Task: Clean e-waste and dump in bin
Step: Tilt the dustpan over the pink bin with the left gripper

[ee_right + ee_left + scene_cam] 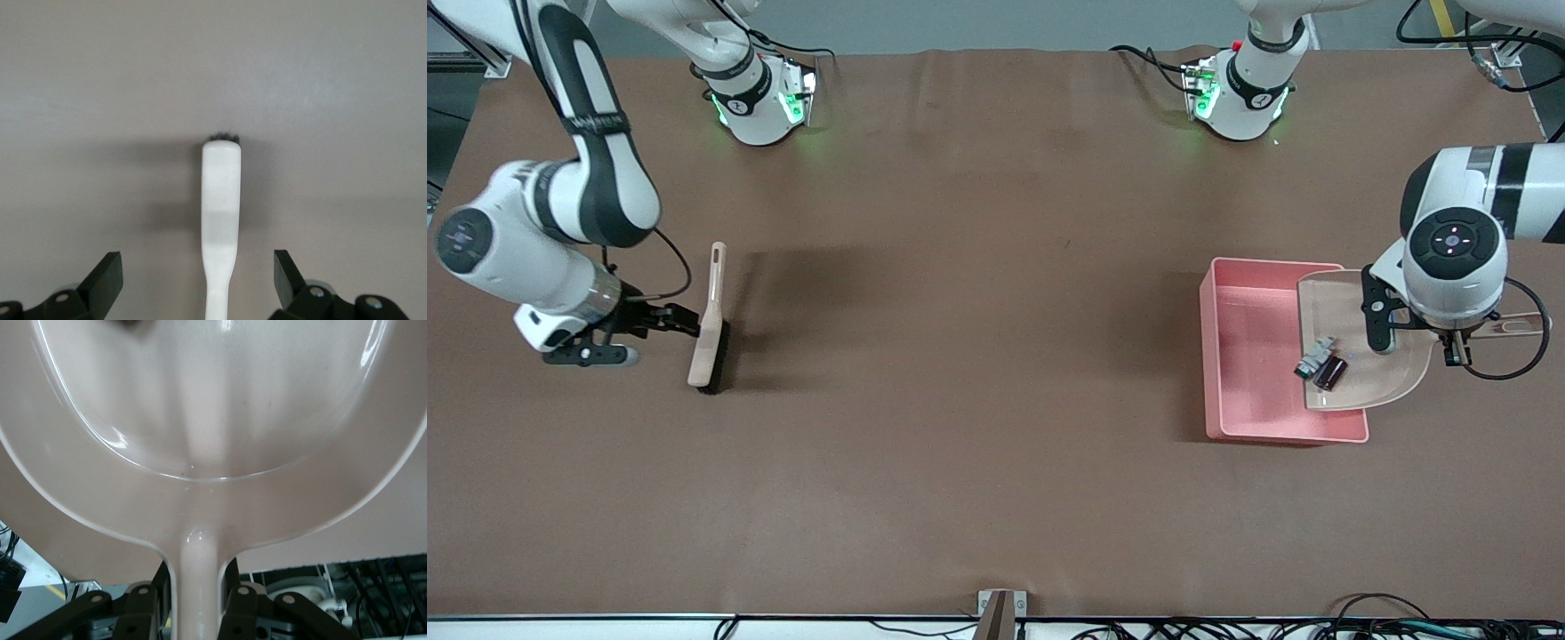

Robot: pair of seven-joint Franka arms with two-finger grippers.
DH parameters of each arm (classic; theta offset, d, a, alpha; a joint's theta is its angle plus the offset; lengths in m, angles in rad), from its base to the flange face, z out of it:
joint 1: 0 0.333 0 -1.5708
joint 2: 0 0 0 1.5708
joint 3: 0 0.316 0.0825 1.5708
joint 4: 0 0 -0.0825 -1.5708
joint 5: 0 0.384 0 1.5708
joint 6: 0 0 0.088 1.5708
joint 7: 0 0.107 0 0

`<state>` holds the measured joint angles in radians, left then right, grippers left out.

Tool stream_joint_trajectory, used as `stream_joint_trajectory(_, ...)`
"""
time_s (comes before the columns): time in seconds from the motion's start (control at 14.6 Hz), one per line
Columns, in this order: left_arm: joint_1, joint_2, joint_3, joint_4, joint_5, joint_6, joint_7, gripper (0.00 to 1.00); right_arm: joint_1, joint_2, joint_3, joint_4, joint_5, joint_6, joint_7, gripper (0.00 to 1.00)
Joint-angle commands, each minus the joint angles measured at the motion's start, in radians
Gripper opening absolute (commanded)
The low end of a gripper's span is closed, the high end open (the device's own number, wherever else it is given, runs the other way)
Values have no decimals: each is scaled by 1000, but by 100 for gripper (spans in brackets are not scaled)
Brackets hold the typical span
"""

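Left gripper (pixel 1449 342) jaws clamp the stiff, slick dustpan (pixel 1360 356) handle over the bin (pixel 1227 356); light e-waste (pixel 1323 364) should slide off; right gripper (pixel 680 322) jaws wide, clear of the brush (pixel 710 333)

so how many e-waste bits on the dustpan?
2, both on the dustpan over the bin: white part beside dark block. None visible elsewhere.

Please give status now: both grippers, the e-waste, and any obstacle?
Left gripper shut on dustpan handle, over pink bin. E-waste on dustpan, not dumped. Right gripper open beside brush on table. No obstacle visible.
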<state>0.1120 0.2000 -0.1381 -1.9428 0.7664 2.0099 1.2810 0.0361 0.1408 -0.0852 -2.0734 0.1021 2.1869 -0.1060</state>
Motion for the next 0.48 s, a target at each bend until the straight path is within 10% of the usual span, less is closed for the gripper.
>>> stream_joint_trajectory(0.0,-11,-25,11,-44,82,15,-37,0,-10,-64,13,119,-19,-210,-6,100)
stream_joint_trajectory(0.41,-51,-34,9,-53,155,7,-38,0,-15,-134,12,303,-93,-404,3,100)
